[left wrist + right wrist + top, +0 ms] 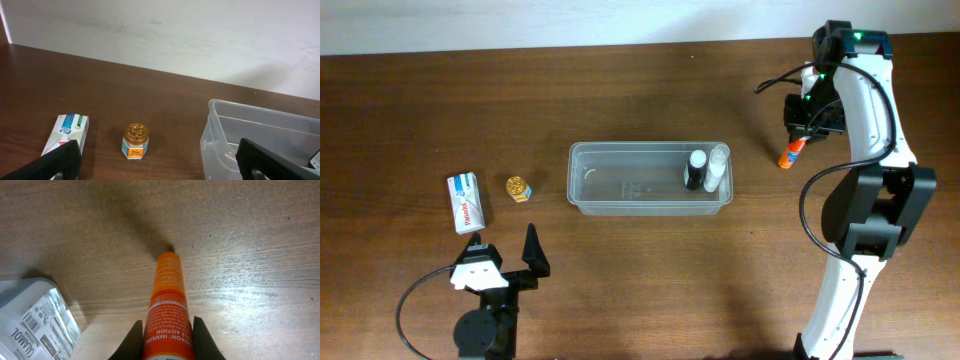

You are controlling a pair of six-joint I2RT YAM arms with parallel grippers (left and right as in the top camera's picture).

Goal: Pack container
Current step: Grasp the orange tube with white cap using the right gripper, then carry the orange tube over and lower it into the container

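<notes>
The container [576, 180], a clear rectangular tub, sits mid-table with a black bottle [694, 170] and a white bottle [718, 167] at its right end. To its right, my right gripper [801, 141] is shut on an orange tube [790, 153] whose tip touches the wood. In the right wrist view both fingers press the orange tube [168, 295] of my right gripper [168, 341]. My left gripper [505, 252] stands wide open near the front left, holding nothing. In its wrist view, the left gripper [160, 167] faces a small gold-lidded jar [135, 141].
A white and blue box [467, 201] and the gold-lidded jar [518, 187] lie left of the container. The left wrist view shows the box [67, 131] and the container's corner [220, 107]. The tub's corner [30, 315] appears left of the tube.
</notes>
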